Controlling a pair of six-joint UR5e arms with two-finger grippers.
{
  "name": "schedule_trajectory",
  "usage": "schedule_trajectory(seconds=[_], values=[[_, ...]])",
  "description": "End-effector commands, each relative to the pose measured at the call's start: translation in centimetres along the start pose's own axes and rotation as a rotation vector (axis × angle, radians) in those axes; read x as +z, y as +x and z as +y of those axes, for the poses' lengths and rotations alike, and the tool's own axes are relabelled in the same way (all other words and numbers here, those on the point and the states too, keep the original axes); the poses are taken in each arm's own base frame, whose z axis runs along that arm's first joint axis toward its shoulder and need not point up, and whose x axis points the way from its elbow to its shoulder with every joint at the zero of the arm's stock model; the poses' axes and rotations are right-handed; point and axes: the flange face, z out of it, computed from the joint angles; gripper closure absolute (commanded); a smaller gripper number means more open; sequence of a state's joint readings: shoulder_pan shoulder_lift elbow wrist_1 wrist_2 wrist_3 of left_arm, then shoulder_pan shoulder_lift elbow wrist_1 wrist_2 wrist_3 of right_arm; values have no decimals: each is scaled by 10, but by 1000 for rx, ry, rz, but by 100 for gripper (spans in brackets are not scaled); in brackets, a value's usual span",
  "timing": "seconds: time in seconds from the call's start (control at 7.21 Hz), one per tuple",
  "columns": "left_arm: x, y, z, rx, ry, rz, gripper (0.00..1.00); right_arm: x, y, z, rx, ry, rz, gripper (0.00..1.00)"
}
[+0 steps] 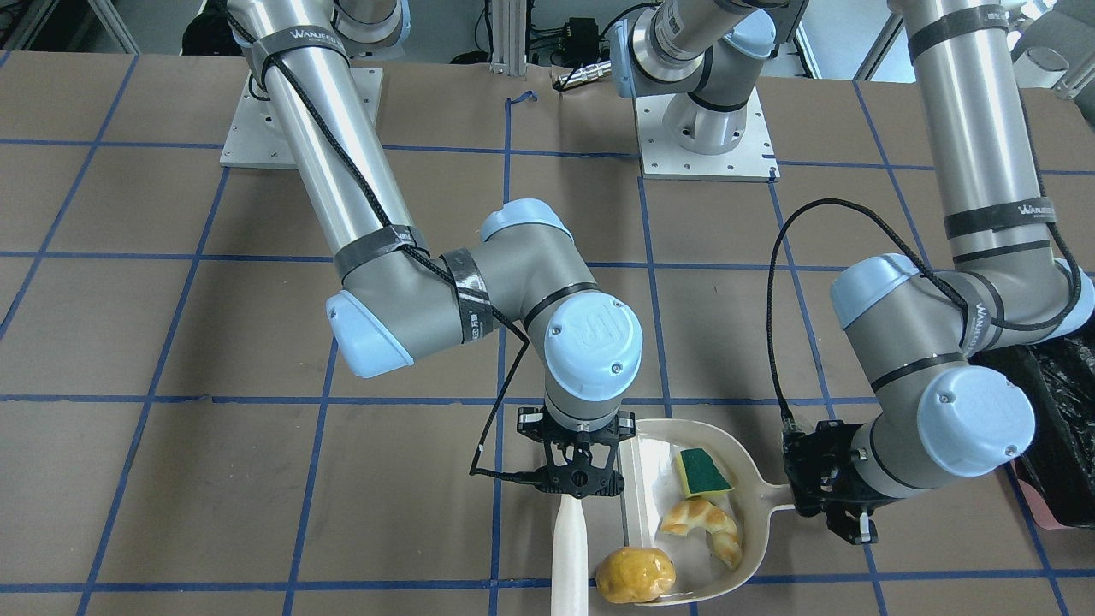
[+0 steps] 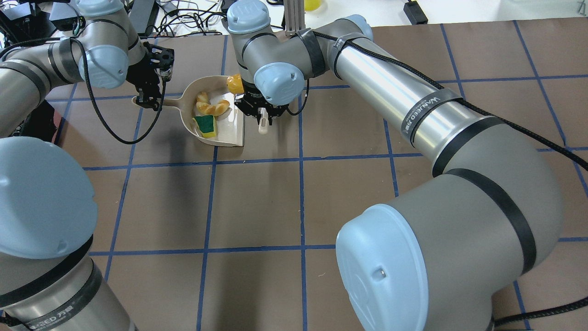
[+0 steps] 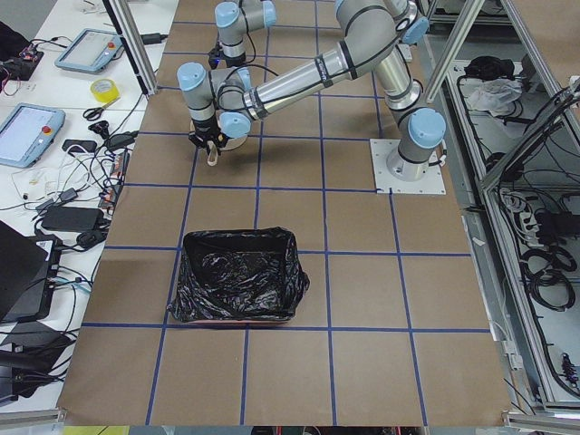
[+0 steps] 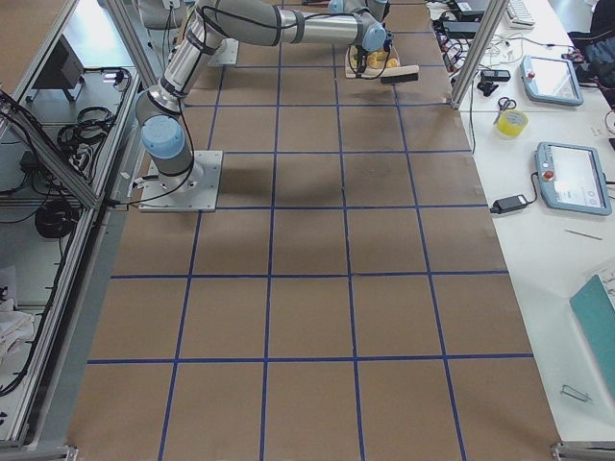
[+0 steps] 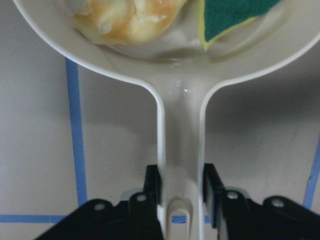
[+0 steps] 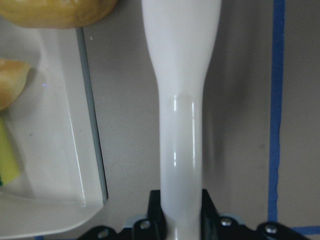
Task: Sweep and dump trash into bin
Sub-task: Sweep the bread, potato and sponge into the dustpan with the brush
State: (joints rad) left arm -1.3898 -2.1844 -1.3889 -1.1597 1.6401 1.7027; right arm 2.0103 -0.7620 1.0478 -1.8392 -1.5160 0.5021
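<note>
A beige dustpan point(image 1: 650, 462) lies on the table, holding the green-and-yellow sponge point(image 1: 703, 473) and the croissant piece point(image 1: 706, 524). The golden bread roll point(image 1: 635, 574) sits at the pan's open lip. My left gripper point(image 1: 843, 505) is shut on the dustpan handle point(image 5: 180, 165). My right gripper point(image 1: 577, 483) is shut on a white brush handle point(image 6: 181, 125) that lies just beside the pan's lip. The overhead view shows the pan point(image 2: 229, 131), the roll point(image 2: 234, 83) and both grippers: left point(image 2: 149, 94), right point(image 2: 262, 117). The black-lined bin point(image 3: 237, 285) stands apart, on my left.
The bin's black bag point(image 1: 1065, 428) sits right behind my left arm's elbow. Blue tape lines grid the brown table. The arm bases point(image 1: 706, 137) stand at the back. A side bench with tablets point(image 4: 575, 175) and cables runs past the far table edge.
</note>
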Motion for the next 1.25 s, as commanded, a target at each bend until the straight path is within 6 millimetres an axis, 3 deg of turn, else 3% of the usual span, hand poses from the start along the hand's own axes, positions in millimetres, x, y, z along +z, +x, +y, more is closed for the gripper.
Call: schedule_trajectory(seconds=[0.0, 0.55, 1.11], values=[[0, 0, 0, 0, -1, -1, 91, 16, -7, -15, -3, 21, -19, 100], [0, 0, 0, 0, 3, -1, 91, 38, -9, -22, 7, 10, -18, 100], [-1, 0, -1, 2, 8, -2, 91, 35, -29, -7, 38, -39, -103, 100]])
